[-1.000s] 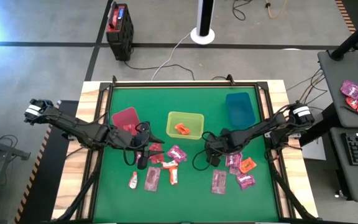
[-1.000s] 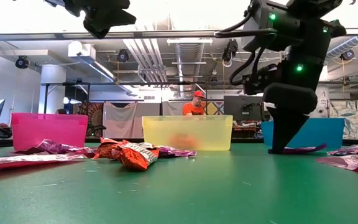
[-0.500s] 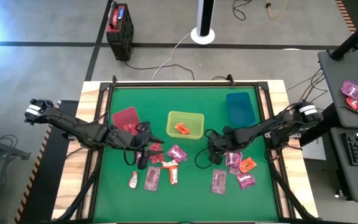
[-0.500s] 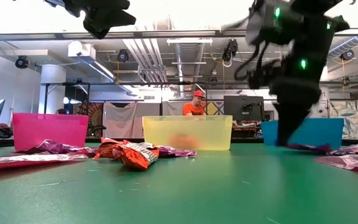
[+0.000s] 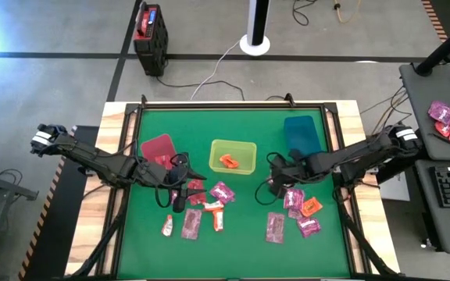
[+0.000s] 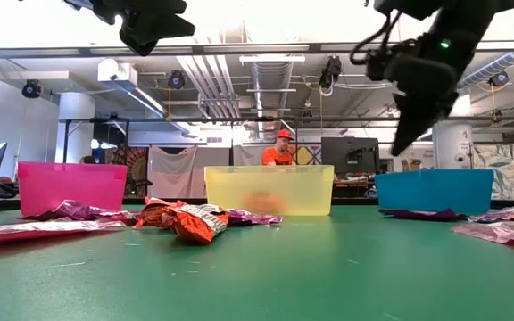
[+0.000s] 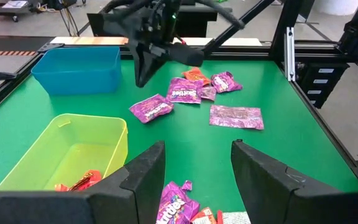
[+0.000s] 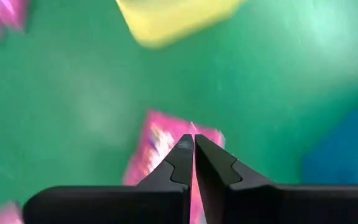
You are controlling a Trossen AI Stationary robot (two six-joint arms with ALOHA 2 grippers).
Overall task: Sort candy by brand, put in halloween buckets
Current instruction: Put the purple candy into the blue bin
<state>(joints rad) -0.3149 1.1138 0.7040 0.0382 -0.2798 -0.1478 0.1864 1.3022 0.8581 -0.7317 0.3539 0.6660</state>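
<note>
Just beside the translucent yellow-green plastic bin (image 5: pixel 233 156), the right hand (image 5: pixel 273 181) hangs clenched and empty above a magenta-pink packet (image 8: pixel 166 146); the left hand (image 5: pixel 180 195) waits open.

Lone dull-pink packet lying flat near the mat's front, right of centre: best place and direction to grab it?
Probably straight down from above, fingers straddling the narrow width of the dull-pink packet near its middle. It lies flat on the green mat with no side face to take, and it sits apart from the other candy, so both long edges have room for fingers.
</note>
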